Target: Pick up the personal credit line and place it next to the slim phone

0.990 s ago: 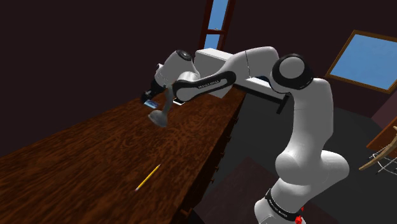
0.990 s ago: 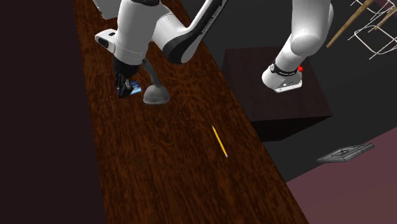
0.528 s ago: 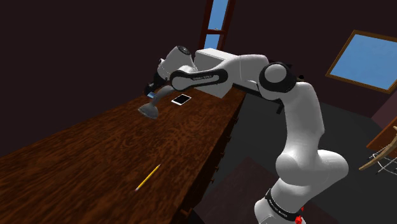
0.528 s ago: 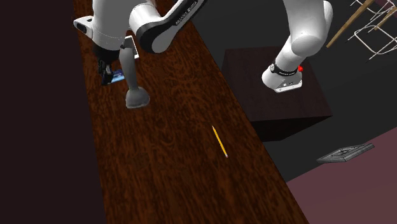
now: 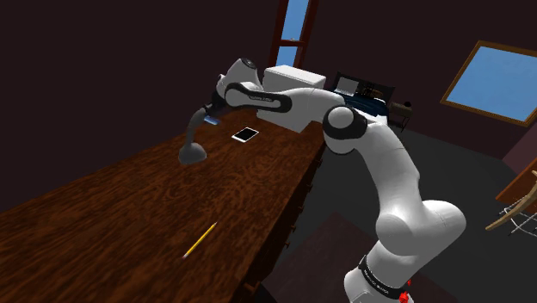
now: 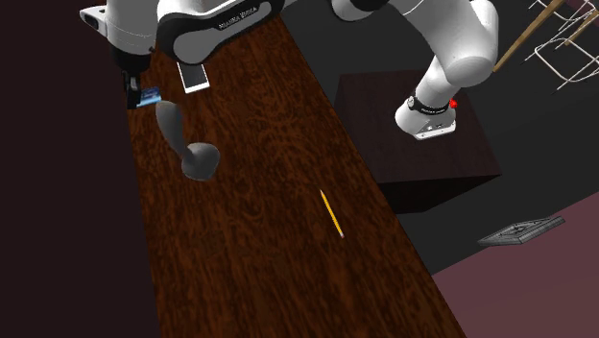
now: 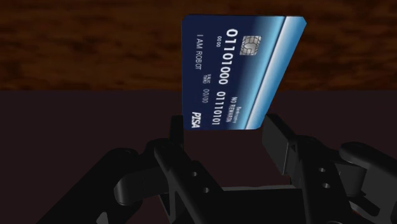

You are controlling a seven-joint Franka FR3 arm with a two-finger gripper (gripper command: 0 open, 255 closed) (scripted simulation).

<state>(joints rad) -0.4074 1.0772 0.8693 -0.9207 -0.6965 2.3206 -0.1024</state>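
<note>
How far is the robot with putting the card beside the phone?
Done: the dark blue credit card is picked up, clasped between the black fingers. In hand: it hangs over the brown wooden table, near the slim white phone but apart from it. Left: lower the card onto the table beside the phone and open the fingers.
</note>
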